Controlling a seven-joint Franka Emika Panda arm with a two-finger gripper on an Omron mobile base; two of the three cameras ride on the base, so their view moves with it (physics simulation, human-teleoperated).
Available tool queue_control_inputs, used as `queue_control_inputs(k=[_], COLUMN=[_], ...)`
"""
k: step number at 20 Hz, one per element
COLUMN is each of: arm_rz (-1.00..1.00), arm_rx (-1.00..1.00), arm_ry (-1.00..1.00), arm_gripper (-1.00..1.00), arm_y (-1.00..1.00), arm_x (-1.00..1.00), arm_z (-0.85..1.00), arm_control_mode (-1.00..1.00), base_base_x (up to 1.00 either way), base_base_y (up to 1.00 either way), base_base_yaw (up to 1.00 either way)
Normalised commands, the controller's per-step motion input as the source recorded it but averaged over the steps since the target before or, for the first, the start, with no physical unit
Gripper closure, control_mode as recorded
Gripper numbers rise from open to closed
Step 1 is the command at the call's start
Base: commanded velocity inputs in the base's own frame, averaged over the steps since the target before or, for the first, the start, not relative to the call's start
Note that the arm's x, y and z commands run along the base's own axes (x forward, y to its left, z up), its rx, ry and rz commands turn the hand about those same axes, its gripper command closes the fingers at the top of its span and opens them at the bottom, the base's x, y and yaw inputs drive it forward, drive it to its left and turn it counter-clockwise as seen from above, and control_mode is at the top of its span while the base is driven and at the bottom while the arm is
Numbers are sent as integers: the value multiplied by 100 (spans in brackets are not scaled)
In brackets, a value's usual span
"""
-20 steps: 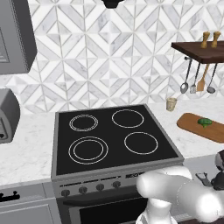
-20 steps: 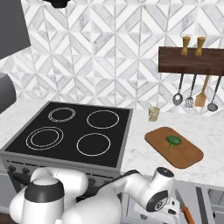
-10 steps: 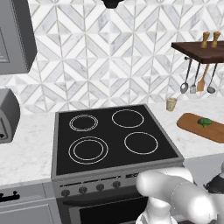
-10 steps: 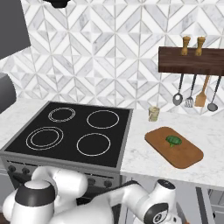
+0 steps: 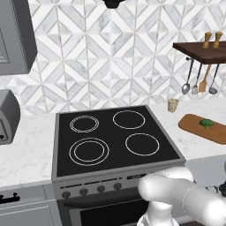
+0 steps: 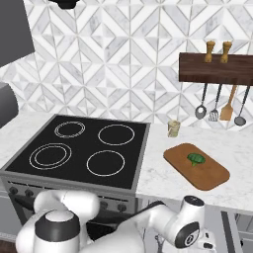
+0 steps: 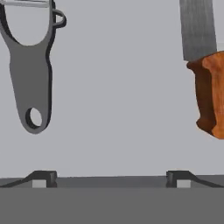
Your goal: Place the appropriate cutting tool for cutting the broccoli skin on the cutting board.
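Observation:
In the hand view a grey Y-shaped peeler [image 7: 30,74] lies at the upper left on a flat grey floor. A knife with a reddish wooden handle [image 7: 211,94] and a grey blade [image 7: 197,26] lies at the right edge. My gripper [image 7: 111,177] is open, its two fingertips [image 7: 41,178] wide apart below both tools and touching neither. The arm reaches down in front of the counter, under its edge. On the counter right of the stove rests the reddish-brown cutting board [image 5: 194,124] [image 6: 210,178], with the small green broccoli [image 5: 206,123] [image 6: 196,158] on it.
A black stove top [image 5: 112,137] [image 6: 81,150] lies left of the board, with a small beige cup [image 5: 172,105] [image 6: 173,128] at the wall. A dark wall shelf [image 6: 215,69] carries two grinders and several hanging utensils. A grey toaster [image 5: 6,114] stands at far left.
The arm's wrist has sunk lower in front of the counter, dropping toward the bottom edge of both base views. Board and broccoli have not moved.

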Motion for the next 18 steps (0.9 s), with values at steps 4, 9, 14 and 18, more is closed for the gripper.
queue_control_inputs(k=[4,9,14,18], arm_rz=[7,5,7,4], arm_rx=[13,9,1,0], arm_ry=[0,0,0,0], arm_gripper=[-100,-100,-100,-100], arm_y=[-57,-33,-18,0], arm_x=[93,84,29,0], arm_z=[0,-10,-48,-78], arm_control_mode=[-100,-100,-100,-100], base_base_x=[0,0,0,0], base_base_y=[0,0,0,0], base_base_yaw=[0,0,0,0])
